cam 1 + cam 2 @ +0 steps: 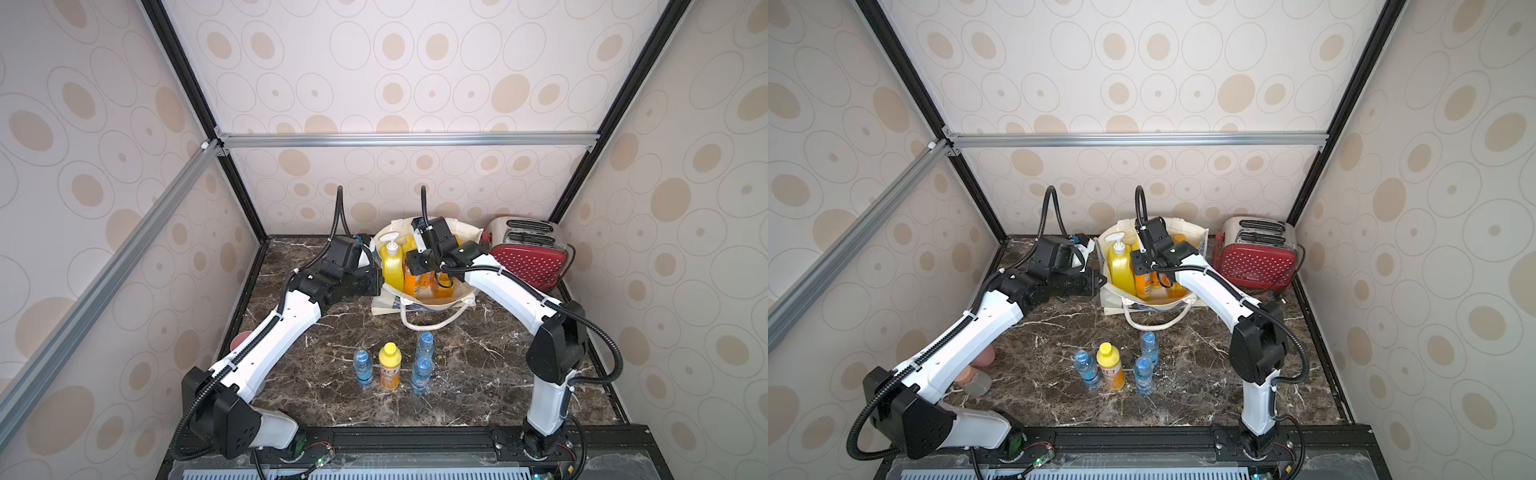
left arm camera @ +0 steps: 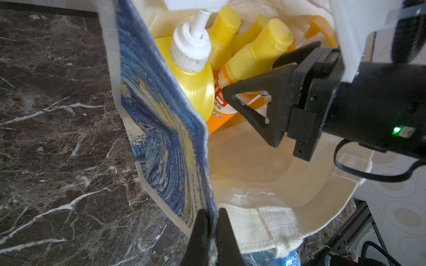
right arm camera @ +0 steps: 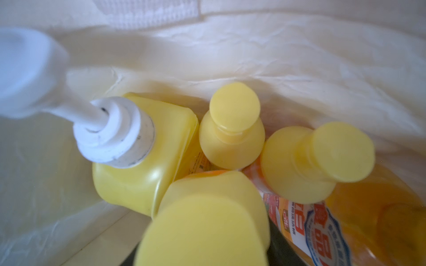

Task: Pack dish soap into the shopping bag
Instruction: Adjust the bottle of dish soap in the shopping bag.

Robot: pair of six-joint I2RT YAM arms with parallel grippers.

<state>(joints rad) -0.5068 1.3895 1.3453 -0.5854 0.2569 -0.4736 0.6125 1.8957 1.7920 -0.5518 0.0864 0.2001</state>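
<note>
Left wrist: cream shopping bag, blue swirly print.

Dish soap bottle label: red and blue Chinese characters, blurred, unreadable. No other text legible.

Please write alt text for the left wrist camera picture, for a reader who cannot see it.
The left tool clamps the blue-printed wall of the shopping bag, while the right tool holds a small yellow-capped bottle inside it, beside the big yellow pump bottle.
</note>
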